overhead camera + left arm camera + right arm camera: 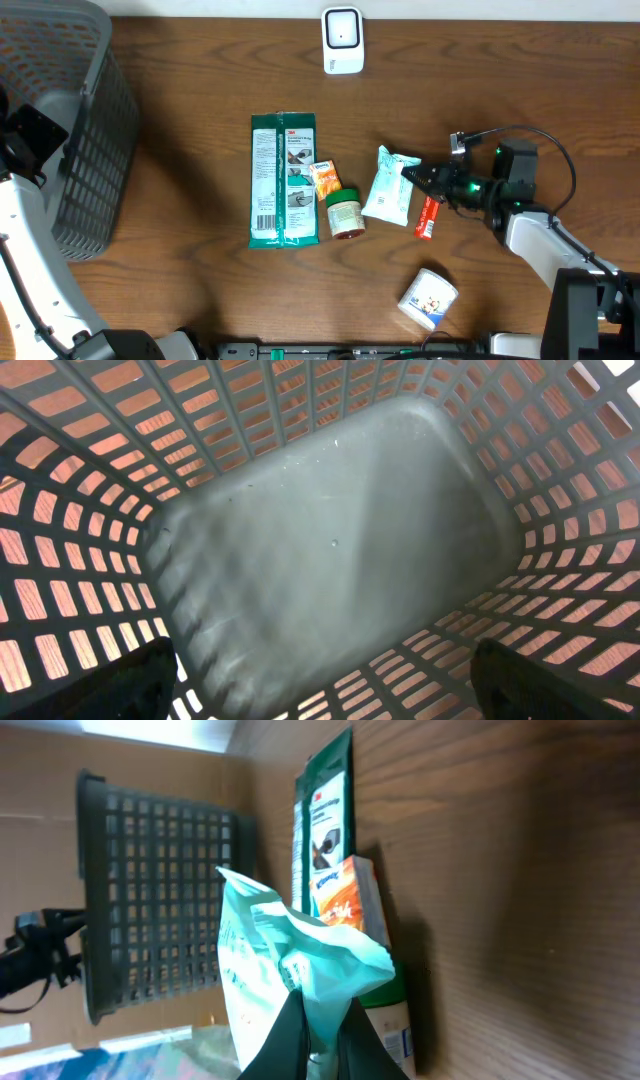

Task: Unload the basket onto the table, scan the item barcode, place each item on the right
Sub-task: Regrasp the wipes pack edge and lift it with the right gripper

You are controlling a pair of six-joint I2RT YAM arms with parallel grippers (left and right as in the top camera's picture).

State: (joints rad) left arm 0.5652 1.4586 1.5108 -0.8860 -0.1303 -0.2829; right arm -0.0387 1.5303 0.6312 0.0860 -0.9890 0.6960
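My right gripper [318, 1025] is clamped on one teal pouch [390, 186], between one jar [345, 213] and one red tube [428, 217]. One green pack [283, 180], one orange packet [325, 180], one white tub [428, 298] and one scanner [342, 40] lie around. My left gripper [325, 685] hangs spread wide above the one basket [70, 130].

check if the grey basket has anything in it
Empty: in the left wrist view the basket shows only a bare grey floor.

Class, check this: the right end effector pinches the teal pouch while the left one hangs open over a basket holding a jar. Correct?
No. The left wrist view shows the basket empty; the jar is outside it. The rest holds.
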